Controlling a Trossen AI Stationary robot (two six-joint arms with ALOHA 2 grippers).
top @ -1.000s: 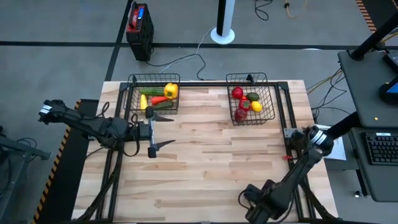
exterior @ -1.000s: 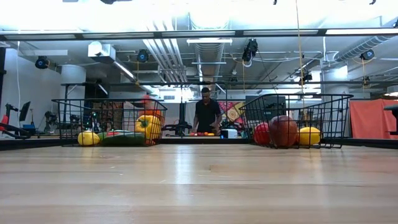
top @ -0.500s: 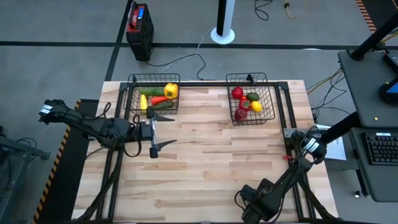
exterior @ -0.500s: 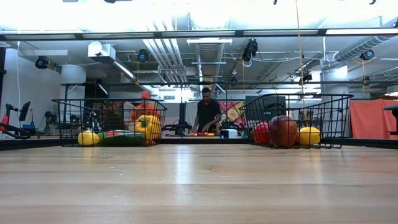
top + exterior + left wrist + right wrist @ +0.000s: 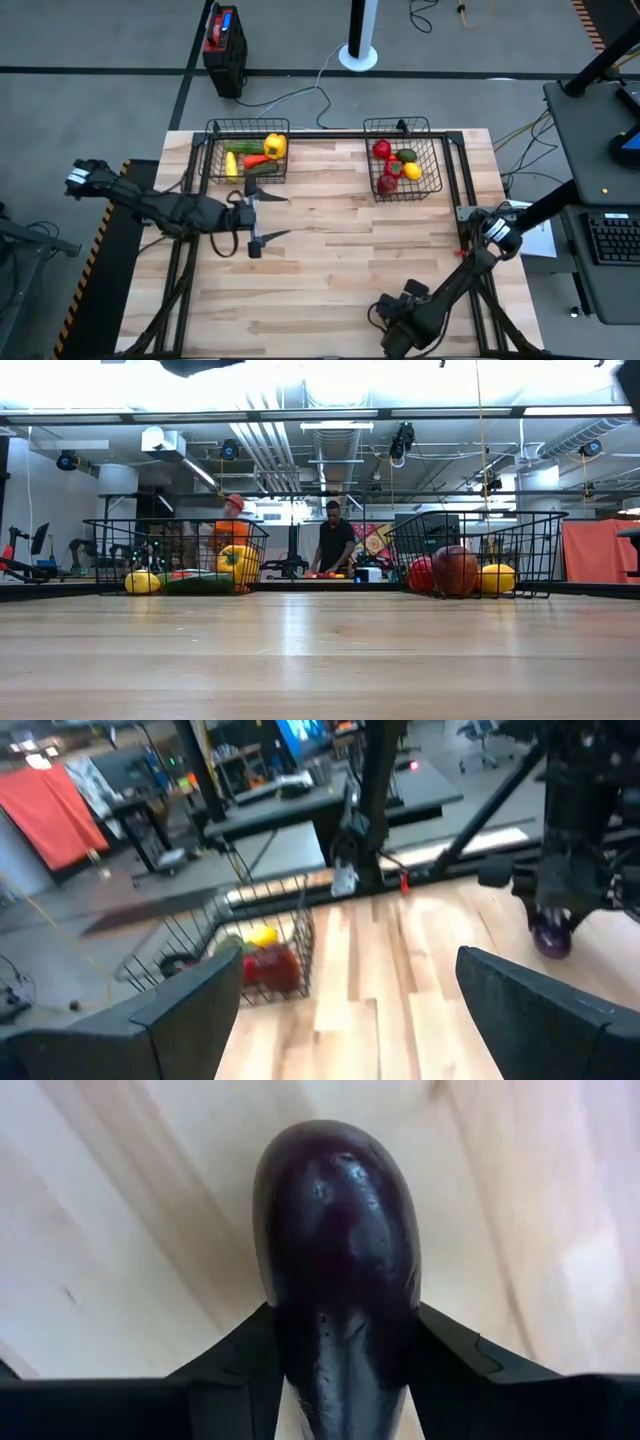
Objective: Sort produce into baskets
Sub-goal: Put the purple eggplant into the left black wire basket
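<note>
1. Right hand, low at the near edge of the pale wooden plank worktop. Its two dark fingers sit against both flanks of a glossy dark-purple toy eggplant, partly closed on it; the eggplant lies on the wood, rounded end pointing away from the wrist.
2. Handling, as judged: skin looks smooth and shiny, likely slick; probably a light, hard, hollow toy that will not dent. The body tapers, so a grip near the narrow end may squirt it out. Better to take it across the mid-body, where the sides run closest to parallel.
3. Left hand, mid-worktop on the left side, fingers spread wide, holding nothing.
4. Far edge: left black wire-mesh basket carries a yellow pepper, green cucumbers, an orange piece. Right black wire-mesh basket carries red tomatoes, a yellow lemon, one green piece.
</note>
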